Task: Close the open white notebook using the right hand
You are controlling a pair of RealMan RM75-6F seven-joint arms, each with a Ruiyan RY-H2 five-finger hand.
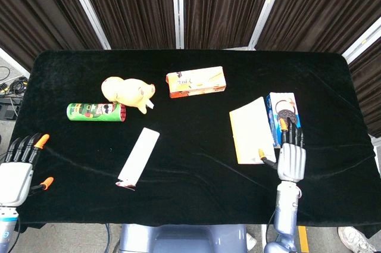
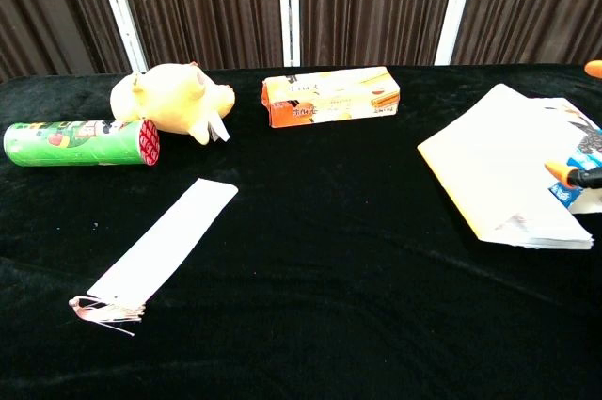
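The white notebook (image 1: 253, 130) lies on the black table, cover still partly raised, right of centre; in the chest view the notebook (image 2: 503, 174) fills the right side. My right hand (image 1: 292, 156) hovers just off its near right corner, fingers spread and holding nothing, thumb tip close to that corner. Only an orange-tipped bit of the right hand (image 2: 581, 175) shows at the chest view's right edge. My left hand (image 1: 21, 166) is at the table's near left edge, fingers apart and empty.
A blue cookie box (image 1: 284, 116) lies against the notebook's right side. An orange biscuit box (image 1: 196, 81), a yellow plush pig (image 1: 126, 92) and a green crisp can (image 1: 95, 111) stand further back and left. A white paper strip (image 1: 139, 156) with a tassel lies mid-left.
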